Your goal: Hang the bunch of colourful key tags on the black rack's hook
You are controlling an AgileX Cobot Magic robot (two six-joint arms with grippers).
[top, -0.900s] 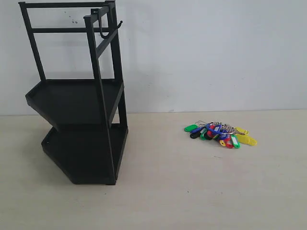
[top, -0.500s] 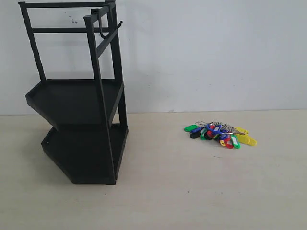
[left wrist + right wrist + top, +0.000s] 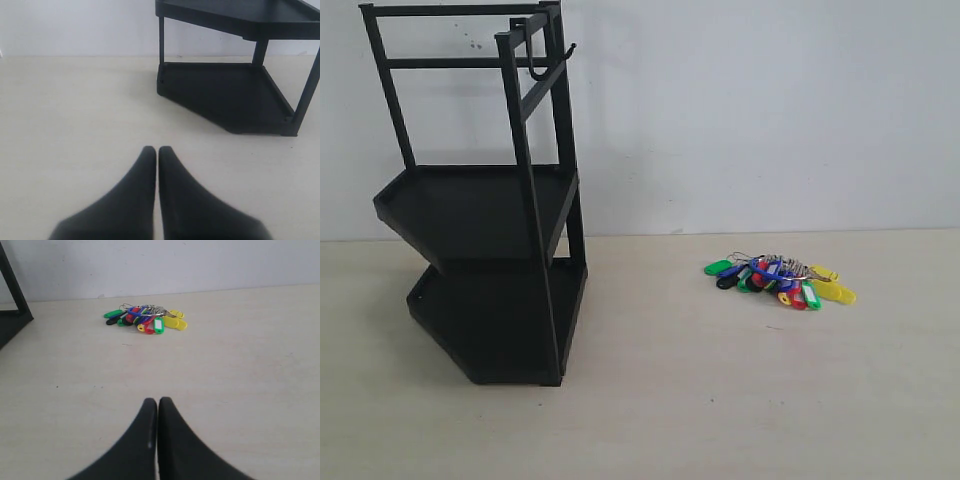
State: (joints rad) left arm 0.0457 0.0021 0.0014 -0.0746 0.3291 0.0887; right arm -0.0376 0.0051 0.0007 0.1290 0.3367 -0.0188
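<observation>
The colourful key tag bunch (image 3: 780, 280) lies flat on the pale table, right of centre in the exterior view; the right wrist view shows the same key tag bunch (image 3: 146, 319) well ahead of my right gripper (image 3: 157, 401), which is shut and empty. The black rack (image 3: 485, 200) stands at the left, its hook (image 3: 548, 62) bare on the top rail. My left gripper (image 3: 157, 149) is shut with nothing in it, low over the table, facing the rack's lower shelves (image 3: 230, 95). Neither gripper shows in the exterior view.
A white wall (image 3: 770, 110) runs behind the table. One rack leg (image 3: 15, 287) stands at the edge of the right wrist view. Bare tabletop (image 3: 720, 400) spreads between the rack and the bunch.
</observation>
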